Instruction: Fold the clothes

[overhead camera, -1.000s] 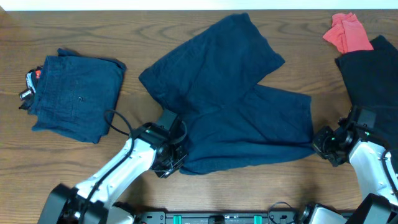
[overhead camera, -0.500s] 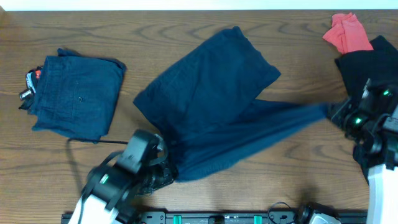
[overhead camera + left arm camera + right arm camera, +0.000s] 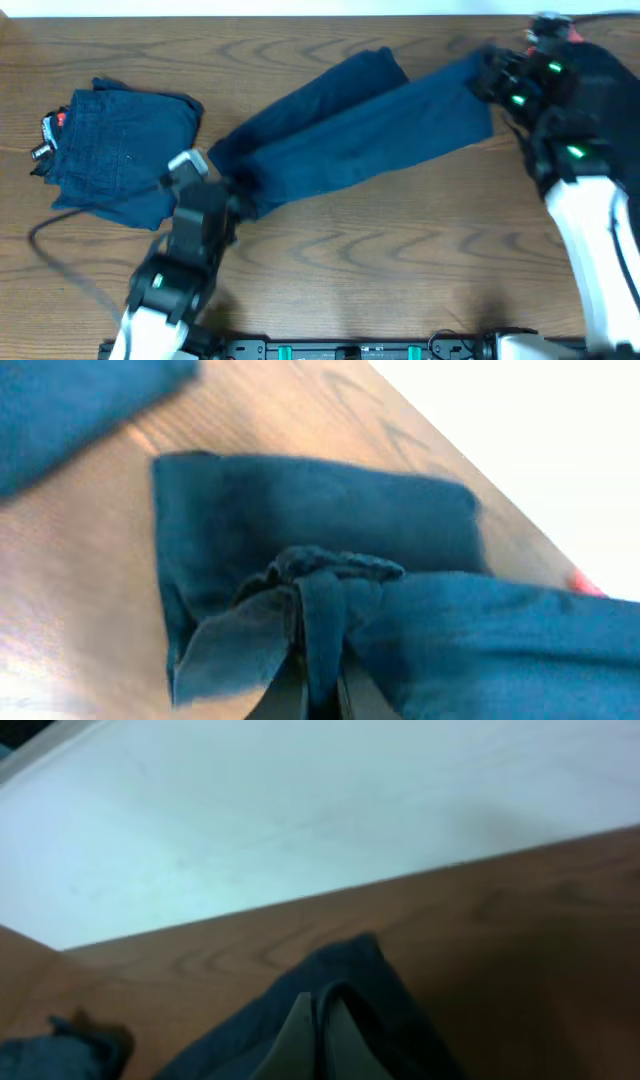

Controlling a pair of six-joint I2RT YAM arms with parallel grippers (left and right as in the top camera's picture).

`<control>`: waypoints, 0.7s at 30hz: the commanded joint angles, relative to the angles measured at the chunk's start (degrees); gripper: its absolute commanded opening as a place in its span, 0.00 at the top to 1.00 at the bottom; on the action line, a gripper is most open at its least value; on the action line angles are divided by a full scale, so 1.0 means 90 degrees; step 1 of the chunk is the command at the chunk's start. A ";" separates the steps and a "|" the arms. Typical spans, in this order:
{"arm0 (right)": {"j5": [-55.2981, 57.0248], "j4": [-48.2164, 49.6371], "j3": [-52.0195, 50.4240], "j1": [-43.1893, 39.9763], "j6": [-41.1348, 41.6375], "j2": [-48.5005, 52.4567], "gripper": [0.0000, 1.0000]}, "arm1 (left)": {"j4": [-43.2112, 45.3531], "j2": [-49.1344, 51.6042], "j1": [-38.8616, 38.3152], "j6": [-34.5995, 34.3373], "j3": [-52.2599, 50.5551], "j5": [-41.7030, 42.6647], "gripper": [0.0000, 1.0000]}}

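Observation:
Dark navy shorts [image 3: 350, 130] hang stretched in a long band between my raised grippers, above the table, one leg folded over the other. My left gripper [image 3: 235, 185] is shut on their left end; the left wrist view shows the cloth [image 3: 320, 610] bunched between my fingers [image 3: 318, 695]. My right gripper [image 3: 487, 75] is shut on the right end, lifted near the back right; in the right wrist view a fabric edge [image 3: 350, 975] sits pinched between my fingers [image 3: 320, 1020]. A second navy garment [image 3: 125, 150], folded, with a red-and-white tag, lies at the left.
A dark garment pile [image 3: 610, 80] lies at the back right, mostly behind my right arm. The white wall runs along the table's far edge. Bare wood fills the front of the table [image 3: 400, 280].
Both grippers have lifted and carried the near leg of the shorts toward the back, folding it over the other leg. The right gripper moved far up and left; the left moved up.

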 commanded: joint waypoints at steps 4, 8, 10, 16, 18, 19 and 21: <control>0.0896 0.1591 0.0095 0.0624 -0.0036 0.1557 0.99 | 0.1865 0.2261 0.1069 0.0158 -0.0041 -0.0505 0.94; 0.1246 0.2834 0.0114 0.0940 -0.0158 0.2582 0.99 | 0.3422 0.3616 0.1423 0.0238 -0.0041 -0.0493 0.94; 0.1469 0.3424 0.0204 0.1078 -0.0153 0.3191 0.96 | 0.4316 0.4265 0.1498 0.0386 -0.0041 -0.0493 0.94; 0.1676 0.3993 0.0729 0.1222 -0.0153 0.4422 0.59 | 0.6846 0.5797 0.1518 0.1049 0.0138 -0.0491 0.65; 0.1673 0.3990 0.0833 0.1222 -0.0155 0.4524 0.37 | 0.6914 0.5982 0.1523 0.1200 0.0381 -0.0491 0.37; 0.1676 0.3995 0.0845 0.1217 -0.0160 0.4520 0.12 | 0.6912 0.6016 0.1523 0.1401 0.0515 -0.0415 0.26; 0.1554 0.3968 0.0857 0.1163 -0.0299 0.4379 0.01 | 0.6868 0.5999 0.1540 0.1994 0.0804 -0.0272 0.09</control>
